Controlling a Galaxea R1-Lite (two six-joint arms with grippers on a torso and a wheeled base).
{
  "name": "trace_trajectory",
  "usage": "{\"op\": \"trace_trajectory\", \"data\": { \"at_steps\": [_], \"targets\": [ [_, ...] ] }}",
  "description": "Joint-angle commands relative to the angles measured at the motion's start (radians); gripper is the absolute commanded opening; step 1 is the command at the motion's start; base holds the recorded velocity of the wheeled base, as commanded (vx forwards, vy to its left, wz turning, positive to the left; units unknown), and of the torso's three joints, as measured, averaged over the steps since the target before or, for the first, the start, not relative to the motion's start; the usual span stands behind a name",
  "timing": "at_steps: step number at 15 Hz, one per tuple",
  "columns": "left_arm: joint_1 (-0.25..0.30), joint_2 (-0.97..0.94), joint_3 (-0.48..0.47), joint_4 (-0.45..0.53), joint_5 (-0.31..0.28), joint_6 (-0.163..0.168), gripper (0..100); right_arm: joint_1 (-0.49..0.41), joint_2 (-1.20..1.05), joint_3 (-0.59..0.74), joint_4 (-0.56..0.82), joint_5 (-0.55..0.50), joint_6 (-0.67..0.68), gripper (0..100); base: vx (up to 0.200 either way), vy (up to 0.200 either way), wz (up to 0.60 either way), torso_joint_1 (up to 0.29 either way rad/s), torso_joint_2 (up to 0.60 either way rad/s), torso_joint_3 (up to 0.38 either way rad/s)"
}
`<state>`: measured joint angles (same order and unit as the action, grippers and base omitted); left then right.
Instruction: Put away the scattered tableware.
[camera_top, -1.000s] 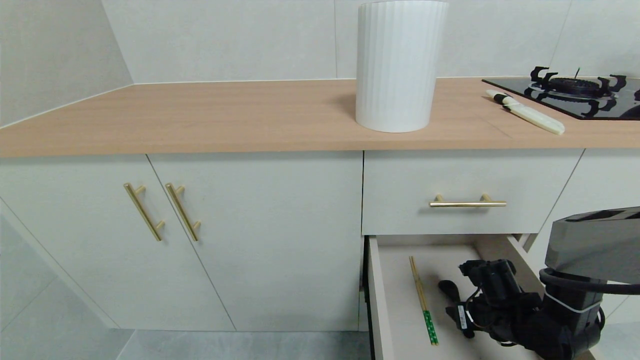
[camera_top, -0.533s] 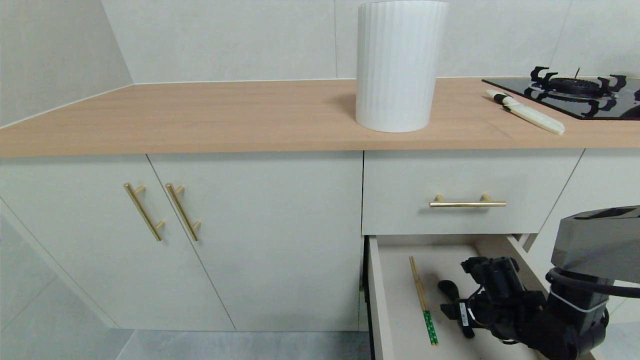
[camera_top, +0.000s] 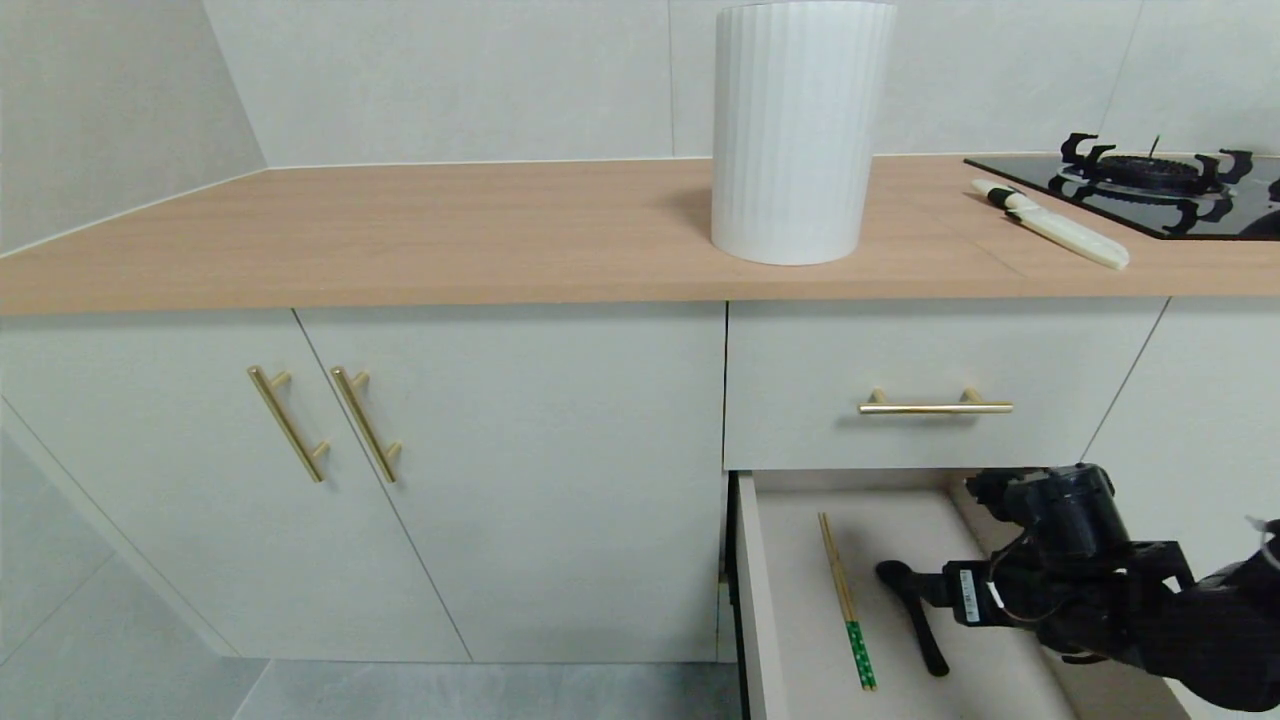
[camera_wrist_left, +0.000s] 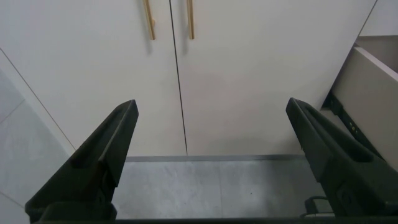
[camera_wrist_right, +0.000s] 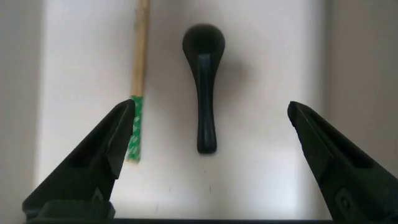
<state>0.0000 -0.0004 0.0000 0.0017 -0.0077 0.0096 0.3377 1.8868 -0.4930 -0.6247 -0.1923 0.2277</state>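
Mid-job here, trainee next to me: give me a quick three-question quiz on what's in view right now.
1. True or false: the black spoon lies inside the open drawer, beside the chopsticks.
2. The right claw is: A) shut on the spoon; B) open, holding nothing; C) shut on the chopsticks.
3. Fill in: the tableware lying on the countertop is a ____.
Key: 1 true; 2 B; 3 knife.
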Motion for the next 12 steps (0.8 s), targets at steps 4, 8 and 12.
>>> {"op": "trace_trajectory", "data": {
  "at_steps": [4,8,12],
  "targets": [
    [0.0,0.0,0.0,0.0,0.0,0.0,100,0.09,-0.408,-0.122,0.47,0.04,-0.001,100,0.0,0.0,0.0,0.0,0.0,0.0],
    [0.0,0.0,0.0,0.001,0.0,0.017,100,0.187,-0.489,-0.16,0.669,0.053,-0.001,100,0.0,0.0,0.0,0.0,0.0,0.0],
    [0.0,0.0,0.0,0.003,0.0,0.007,100,0.193,-0.491,-0.157,0.674,0.053,-0.001,100,0.0,0.0,0.0,0.0,0.0,0.0]
  ]
}}
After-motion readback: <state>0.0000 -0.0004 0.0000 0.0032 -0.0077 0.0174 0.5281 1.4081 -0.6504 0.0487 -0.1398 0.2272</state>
